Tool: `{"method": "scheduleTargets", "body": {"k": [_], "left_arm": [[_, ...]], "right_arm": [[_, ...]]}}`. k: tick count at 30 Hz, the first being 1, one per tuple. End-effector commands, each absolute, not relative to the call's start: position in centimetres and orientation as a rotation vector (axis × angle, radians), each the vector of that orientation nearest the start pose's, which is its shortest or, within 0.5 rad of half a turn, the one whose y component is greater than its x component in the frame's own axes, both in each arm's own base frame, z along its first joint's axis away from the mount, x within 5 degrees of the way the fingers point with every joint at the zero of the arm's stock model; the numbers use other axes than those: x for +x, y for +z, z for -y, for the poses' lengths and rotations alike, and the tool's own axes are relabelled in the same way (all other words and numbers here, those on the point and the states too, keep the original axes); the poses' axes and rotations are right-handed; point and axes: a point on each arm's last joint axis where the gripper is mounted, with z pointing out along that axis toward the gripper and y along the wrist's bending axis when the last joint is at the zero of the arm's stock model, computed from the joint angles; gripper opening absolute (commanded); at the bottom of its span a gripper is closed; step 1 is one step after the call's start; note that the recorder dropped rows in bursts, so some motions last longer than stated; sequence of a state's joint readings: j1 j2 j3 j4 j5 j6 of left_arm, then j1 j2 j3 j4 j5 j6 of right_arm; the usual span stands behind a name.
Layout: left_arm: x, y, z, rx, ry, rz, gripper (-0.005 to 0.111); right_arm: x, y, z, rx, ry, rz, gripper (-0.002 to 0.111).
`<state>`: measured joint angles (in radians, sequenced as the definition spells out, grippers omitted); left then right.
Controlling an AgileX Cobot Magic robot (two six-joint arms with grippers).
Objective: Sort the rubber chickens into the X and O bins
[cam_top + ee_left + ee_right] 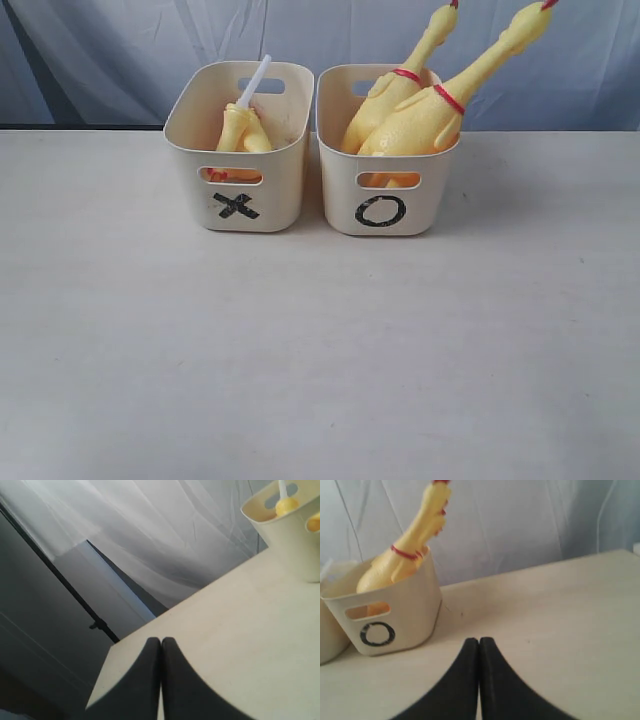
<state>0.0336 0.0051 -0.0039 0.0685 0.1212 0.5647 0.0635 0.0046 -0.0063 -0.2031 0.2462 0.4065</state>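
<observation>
Two cream bins stand side by side at the back of the table. The X bin (240,165) on the left holds smaller yellow rubber chickens (243,130), one ending in a white tube (254,82). The O bin (385,180) on the right holds two large rubber chickens (420,115) with red neck bands, their necks sticking up and out. Neither arm appears in the exterior view. My left gripper (161,640) is shut and empty over the table, away from the X bin (290,535). Just as empty, my right gripper (479,640) is shut away from the O bin (395,615).
A pale curtain (120,50) hangs behind the table. The table's corner and a dark stand (97,625) show in the left wrist view. The table surface (320,350) stretches in front of the bins.
</observation>
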Motion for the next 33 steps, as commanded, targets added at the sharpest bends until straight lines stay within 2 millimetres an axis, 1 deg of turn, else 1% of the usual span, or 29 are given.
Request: {"method": "scheduleTargets", "body": {"k": [1, 33], "left_arm": [[5.54, 19.21, -0.35, 0.495, 0.504, -1.670, 0.000], [5.56, 19.36, -0.33, 0.489, 0.503, -1.655, 0.000]], "right_arm": [[5.46, 18.66, 0.22, 0.179, 0.143, -1.771, -0.001], [5.46, 18.66, 0.22, 0.179, 0.143, -1.771, -0.001]]}}
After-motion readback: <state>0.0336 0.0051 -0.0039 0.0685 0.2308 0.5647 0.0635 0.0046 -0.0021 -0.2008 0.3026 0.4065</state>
